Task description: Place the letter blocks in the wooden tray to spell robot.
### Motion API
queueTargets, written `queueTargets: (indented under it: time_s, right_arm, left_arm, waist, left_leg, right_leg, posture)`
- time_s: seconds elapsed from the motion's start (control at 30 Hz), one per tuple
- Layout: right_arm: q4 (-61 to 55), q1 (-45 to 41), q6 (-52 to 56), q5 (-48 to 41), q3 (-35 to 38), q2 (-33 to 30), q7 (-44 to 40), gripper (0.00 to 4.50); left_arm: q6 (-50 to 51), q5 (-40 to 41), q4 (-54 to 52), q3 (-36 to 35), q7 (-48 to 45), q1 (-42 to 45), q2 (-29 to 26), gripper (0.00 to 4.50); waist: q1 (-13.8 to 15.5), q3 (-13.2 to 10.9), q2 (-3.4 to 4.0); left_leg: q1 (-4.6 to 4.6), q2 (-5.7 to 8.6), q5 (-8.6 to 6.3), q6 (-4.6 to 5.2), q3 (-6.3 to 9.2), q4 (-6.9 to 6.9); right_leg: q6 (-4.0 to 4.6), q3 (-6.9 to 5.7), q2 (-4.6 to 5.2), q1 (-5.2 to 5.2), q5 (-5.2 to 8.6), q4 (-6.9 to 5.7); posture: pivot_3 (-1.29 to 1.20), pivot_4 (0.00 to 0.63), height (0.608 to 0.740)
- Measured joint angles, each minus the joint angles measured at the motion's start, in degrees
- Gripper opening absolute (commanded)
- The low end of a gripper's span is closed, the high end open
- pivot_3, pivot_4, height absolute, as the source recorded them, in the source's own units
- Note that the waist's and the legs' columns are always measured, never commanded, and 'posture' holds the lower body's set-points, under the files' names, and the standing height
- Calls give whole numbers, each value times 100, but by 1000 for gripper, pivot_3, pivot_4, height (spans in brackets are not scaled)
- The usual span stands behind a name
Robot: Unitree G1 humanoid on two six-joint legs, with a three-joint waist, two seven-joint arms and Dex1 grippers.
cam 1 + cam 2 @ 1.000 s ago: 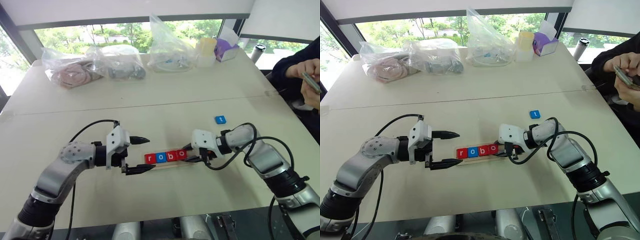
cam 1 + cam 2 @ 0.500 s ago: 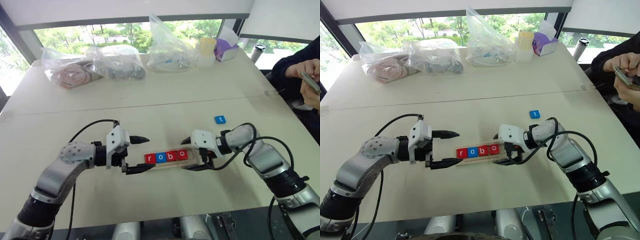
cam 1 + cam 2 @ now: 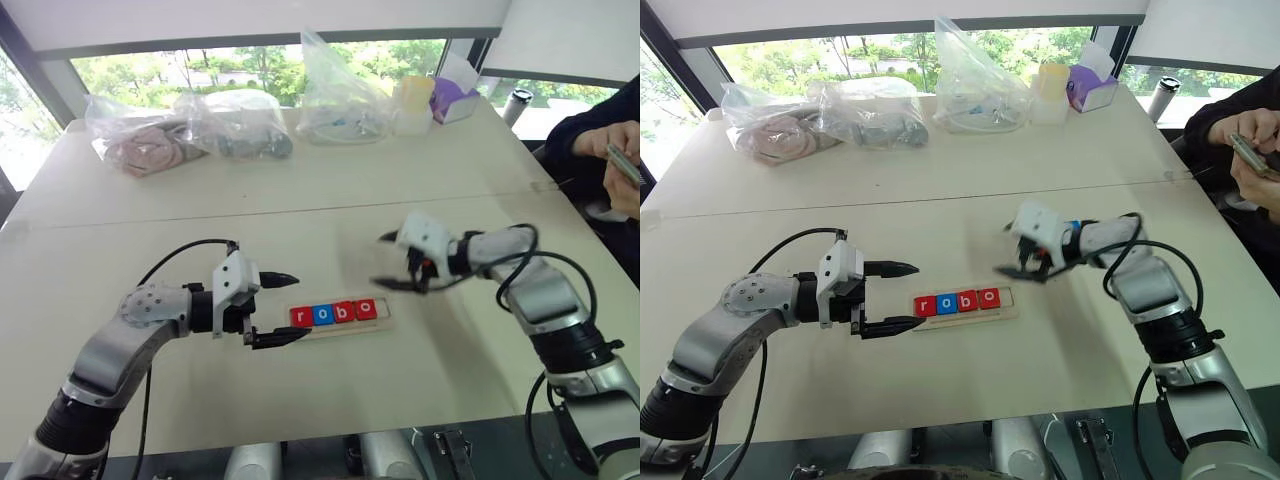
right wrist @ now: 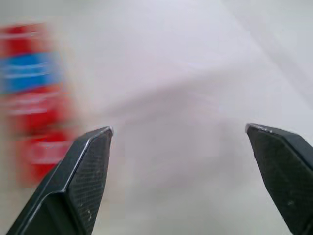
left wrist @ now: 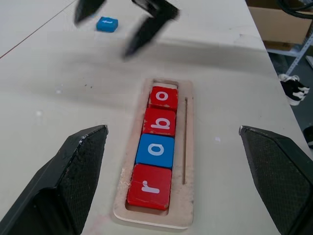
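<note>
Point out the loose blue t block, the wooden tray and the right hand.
blue t block (image 5: 106, 23): left wrist view, its top face.
wooden tray (image 5: 185, 147): left wrist view, bare rim strip.
right hand (image 3: 387, 261): left eye view, between its open fingertips.

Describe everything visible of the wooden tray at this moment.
The wooden tray is a long, narrow pale-wood holder with a thin raised rim, lying flat on the table. Four letter blocks sit in it in a row, red r, blue o, red b, red o; the slot past the last o is empty. Neither gripper touches it.
</note>
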State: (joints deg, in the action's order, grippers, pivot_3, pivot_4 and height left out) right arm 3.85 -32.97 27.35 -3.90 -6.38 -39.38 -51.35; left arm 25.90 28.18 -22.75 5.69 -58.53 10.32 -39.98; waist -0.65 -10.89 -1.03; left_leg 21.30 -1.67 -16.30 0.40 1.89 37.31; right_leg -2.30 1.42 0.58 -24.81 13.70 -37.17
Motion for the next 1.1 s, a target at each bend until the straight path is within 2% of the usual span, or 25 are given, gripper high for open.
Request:
queueTargets:
  time_s: [0.1, 0.2, 0.53, 0.67, 0.8, 0.93, 1.1]
  right_arm:
    - [393, -24, 499, 234, 384, 101, 957, 4441]
    - [455, 23, 910, 330, 495, 245, 1532, 4441]
    - [667, -26, 1982, 205, 1078, 935, 2683, 4441]
    - [670, -70, 2401, -13, 1371, 1135, 2857, 3280]
    - [383, -61, 2914, -221, 1505, 1292, 3017, 1205]
    - [-238, 146, 3584, -426, 1731, 1412, 3222, 1178]
    - [-2453, 977, 5465, -643, 2072, 1845, 3547, 1178]
  left_arm:
    - [0, 0, 1, 0, -4, -43, 0, 4500]
    - [-1, 0, 2, 4, -18, -28, 5, 4500]
    - [-15, -6, 80, 20, -127, 148, 9, 4500]
    - [-15, -7, 81, 21, -128, 148, 9, 4500]
    - [-15, -8, 79, 21, -121, 145, 10, 4500]
    - [-15, -11, 81, 25, -118, 142, 19, 4500]
    - [-24, -21, 104, 45, -124, 150, 74, 4500]
  waist:
    - [-8, 0, 0]
    - [-35, 1, 3]
    - [-31, 3, 4]
    - [-22, 4, 2]
    - [-8, 5, 4]
    - [-6, 5, 4]
    - [-10, 9, 5]
  left_leg:
    - [1, 0, 0, 0, 0, -4]
    - [-1, -2, 0, 0, 0, -6]
    - [-1, -1, 0, 1, 0, -4]
    - [-3, -1, 0, 1, 0, -2]
    - [-1, -1, 0, 1, 2, -3]
    - [0, -1, 0, 1, 3, -6]
    - [-1, -6, 0, 2, 16, -14]
  right_leg:
    - [-2, 1, 0, -2, -1, 1]
    - [-3, 3, -2, -3, -2, -2]
    - [-3, 3, -4, -1, -2, -3]
    - [-3, 2, -4, 3, -2, -2]
    - [-3, 2, -3, 3, -2, -1]
    - [-5, 1, -3, 3, -1, 1]
    - [-9, -4, -6, 2, -1, -2]
  posture:
    - [0, 150, 740]
    - [0, 150, 740]
    - [0, 150, 740]
    - [0, 150, 740]
    - [0, 150, 740]
    - [0, 150, 740]
    - [0, 150, 740]
